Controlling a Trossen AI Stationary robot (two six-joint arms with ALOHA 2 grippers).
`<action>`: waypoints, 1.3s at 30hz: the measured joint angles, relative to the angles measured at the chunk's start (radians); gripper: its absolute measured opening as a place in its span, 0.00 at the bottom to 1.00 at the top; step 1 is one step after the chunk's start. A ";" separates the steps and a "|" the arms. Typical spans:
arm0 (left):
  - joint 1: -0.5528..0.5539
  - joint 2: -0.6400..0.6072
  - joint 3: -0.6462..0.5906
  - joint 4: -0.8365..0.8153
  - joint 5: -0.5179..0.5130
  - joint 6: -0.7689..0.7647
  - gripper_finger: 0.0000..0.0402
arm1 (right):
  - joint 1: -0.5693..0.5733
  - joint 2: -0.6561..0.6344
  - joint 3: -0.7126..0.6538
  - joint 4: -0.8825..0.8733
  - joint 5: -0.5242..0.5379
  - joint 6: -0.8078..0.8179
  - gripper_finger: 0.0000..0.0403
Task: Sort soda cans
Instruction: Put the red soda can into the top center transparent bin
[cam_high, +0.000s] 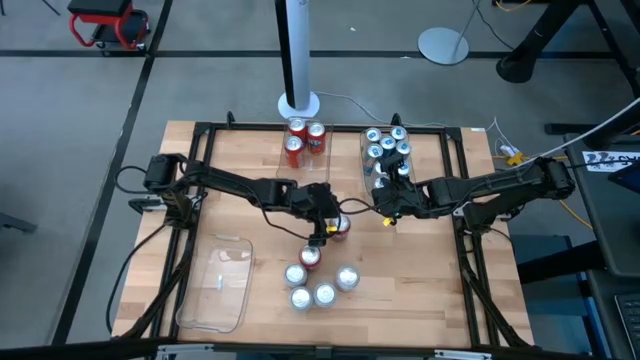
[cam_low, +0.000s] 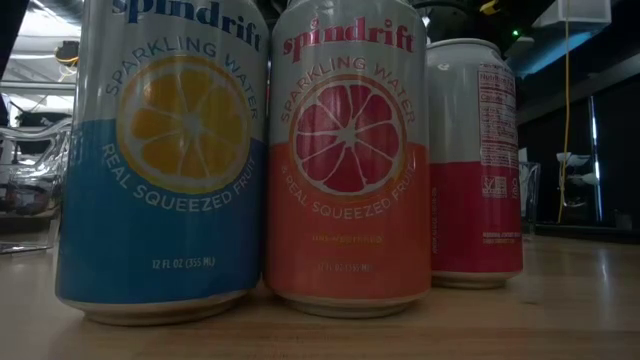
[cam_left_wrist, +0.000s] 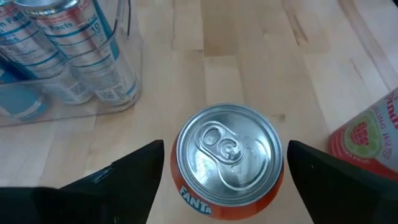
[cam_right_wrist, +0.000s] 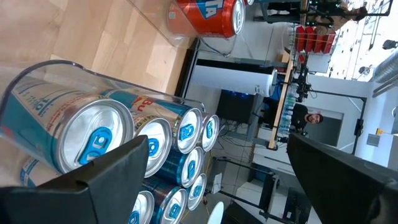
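- An orange Fanta can (cam_left_wrist: 227, 160) is standing upright on the wooden table (cam_high: 420, 290), silver top facing up, near the table's middle.
- The left gripper (cam_left_wrist: 224, 171) is hanging directly over this can, its two dark fingers (cam_left_wrist: 127, 180) spread on either side of the can with a gap showing at each side, so the jaws are released and not gripping it.
- Just beside that can, a red-and-white Spindrift can (cam_left_wrist: 370, 140) is sitting within the left wrist view's edge.
- Toward the near edge, a cluster of silver-topped cans (cam_high: 322, 285) is standing in a loose group; in the low view a blue lemon Spindrift can (cam_low: 160, 160), a coral grapefruit one (cam_low: 348, 160) and a pink-and-white one (cam_low: 478, 160) are lined up close together.
- Three red cans (cam_high: 303, 138) are standing together at the far edge of the table.
- Blue cans (cam_right_wrist: 124, 149) are filling a clear tray (cam_high: 366, 165) at the far right; the right gripper (cam_high: 386, 205) is waiting at the tray's near end with its jaws wide apart, holding nothing.
- Another clear tray (cam_high: 215, 280) is lying at the near left.
- A person (cam_right_wrist: 314, 118) is showing in the room beyond the table.
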 joint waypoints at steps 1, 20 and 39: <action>-0.001 0.002 0.000 -0.002 0.000 0.008 0.81 | 0.000 0.000 0.000 0.000 0.000 0.000 0.94; -0.002 0.061 0.002 0.049 0.005 0.024 0.81 | 0.000 0.006 0.000 0.004 0.000 0.000 0.94; -0.005 0.087 0.000 0.100 -0.023 0.018 0.81 | 0.000 0.006 0.000 0.006 0.000 0.000 0.94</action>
